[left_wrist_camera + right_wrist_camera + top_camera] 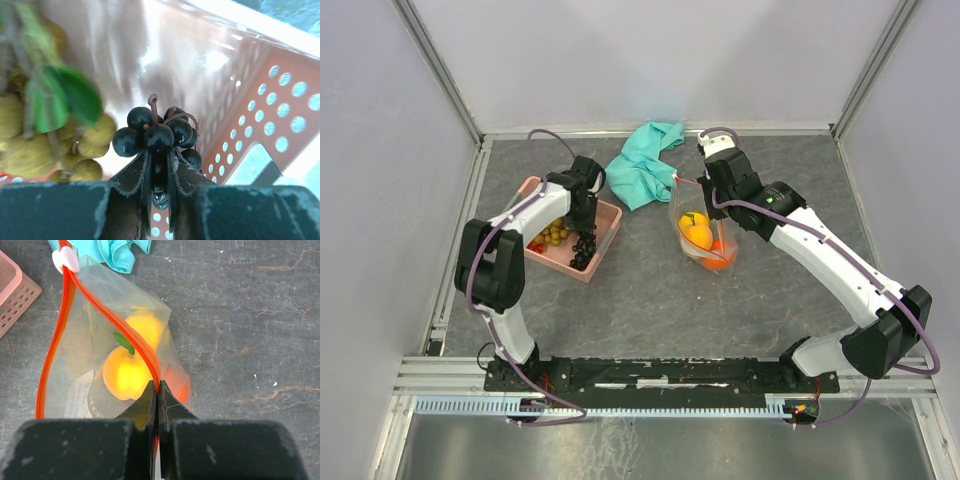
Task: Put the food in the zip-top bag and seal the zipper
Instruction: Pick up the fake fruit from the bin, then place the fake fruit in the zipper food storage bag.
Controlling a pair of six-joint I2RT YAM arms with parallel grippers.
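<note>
Oranges (125, 374) sat in the open zip-top bag (145, 310), right gripper (157, 390) pinching its zipper (125, 333). Left gripper (159, 160) squeezed black grapes (159, 136) in the pink basket (260, 95), beside brown berries (20, 155).

A dark grey, stone-patterned desk (650, 290) is pictured from above, bounded by metal rails (455, 270). A pink perforated basket (608, 232) is set at an angle on its left half. A crumpled teal cloth (642, 170) is laid near the far edge, just beside the basket's far corner. A clear zip-top bag (680, 210), rimmed in red-orange, is stood right of the cloth, well apart from the basket.
</note>
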